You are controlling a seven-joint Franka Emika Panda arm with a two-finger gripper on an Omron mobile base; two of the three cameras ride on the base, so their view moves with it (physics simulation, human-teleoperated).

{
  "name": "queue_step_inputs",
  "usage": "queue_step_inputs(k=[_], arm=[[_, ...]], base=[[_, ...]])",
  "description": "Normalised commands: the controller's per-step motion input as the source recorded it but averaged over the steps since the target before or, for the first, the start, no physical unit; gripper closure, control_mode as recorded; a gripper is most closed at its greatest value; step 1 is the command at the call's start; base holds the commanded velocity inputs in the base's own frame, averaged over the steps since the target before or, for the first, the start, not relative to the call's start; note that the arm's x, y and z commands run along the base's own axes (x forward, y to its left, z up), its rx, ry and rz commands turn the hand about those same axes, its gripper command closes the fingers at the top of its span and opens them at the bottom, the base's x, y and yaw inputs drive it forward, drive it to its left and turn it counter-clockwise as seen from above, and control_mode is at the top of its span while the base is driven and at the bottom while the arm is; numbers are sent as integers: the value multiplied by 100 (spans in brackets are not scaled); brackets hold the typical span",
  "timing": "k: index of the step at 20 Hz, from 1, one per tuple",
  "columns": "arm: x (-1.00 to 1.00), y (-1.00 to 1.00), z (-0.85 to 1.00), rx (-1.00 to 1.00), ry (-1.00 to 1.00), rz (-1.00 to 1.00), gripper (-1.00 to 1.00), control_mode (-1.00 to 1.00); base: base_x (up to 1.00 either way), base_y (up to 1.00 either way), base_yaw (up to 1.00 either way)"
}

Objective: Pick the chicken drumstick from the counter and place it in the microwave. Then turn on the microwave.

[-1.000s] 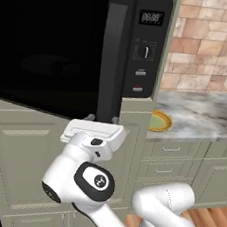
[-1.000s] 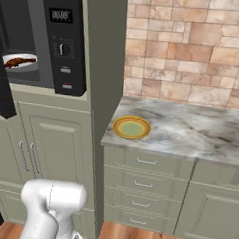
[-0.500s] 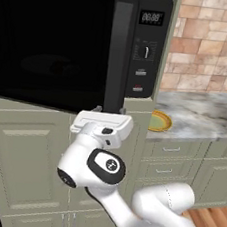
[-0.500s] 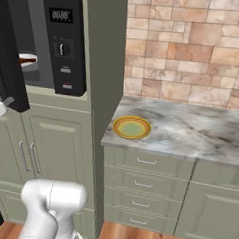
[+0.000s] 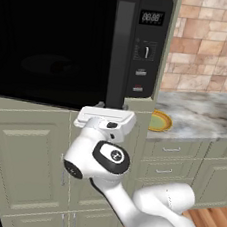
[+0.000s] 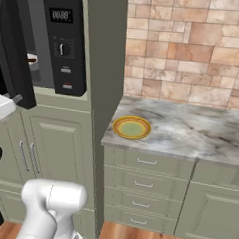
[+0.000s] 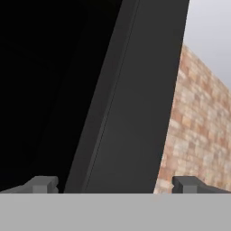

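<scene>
A: How is the arm posed?

B: In the left base view the white arm is seen rising from the lower right, bent at a large dark-capped joint, with the wrist turned upward. The flat white hand is held level just under the lower edge of the microwave door [image 5: 53, 42], near the door's right end.

A: And the gripper?

B: The gripper [image 7: 115, 184] is spread wide with nothing grasped. In the hand view its two dark fingertips [image 7: 43, 184] are set far apart, and the dark edge of the door is seen between them, running up the picture. In the right base view the end of the hand is seen at the left border, just below the door, which stands swung partly outward.

A: Where is the chicken drumstick?

B: The chicken drumstick [image 6: 31, 59] is inside the microwave [image 6: 63, 43]; a small reddish-brown sliver of it is glimpsed in the gap between the door and the control panel [image 5: 146, 49]. More of it cannot be made out.

A: What lies farther off?

B: To the right of the microwave cabinet, a round yellow-green plate [image 6: 132, 127] is rested on the marbled surface [image 6: 191, 128], close to its left front corner. Pale green drawers [image 6: 145, 183] are fitted below, and a brick wall [image 6: 196, 46] is seen behind.
</scene>
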Motion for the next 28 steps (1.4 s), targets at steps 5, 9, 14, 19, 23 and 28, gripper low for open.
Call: queue_step_inputs(k=[5,9,14,19,23,28], arm=[[24,-21,10,8,2,2,-100,-100],[28,-21,9,8,2,2,-100,-100],[34,-21,9,8,2,5,-100,-100],[29,-17,5,6,1,6,-100,-100],[33,-21,7,8,2,7,-100,-100],[38,-23,5,9,3,8,-100,-100]], base=[[0,0,0],[0,0,0],[0,0,0],[0,0,0],[0,0,0],[0,0,0]])
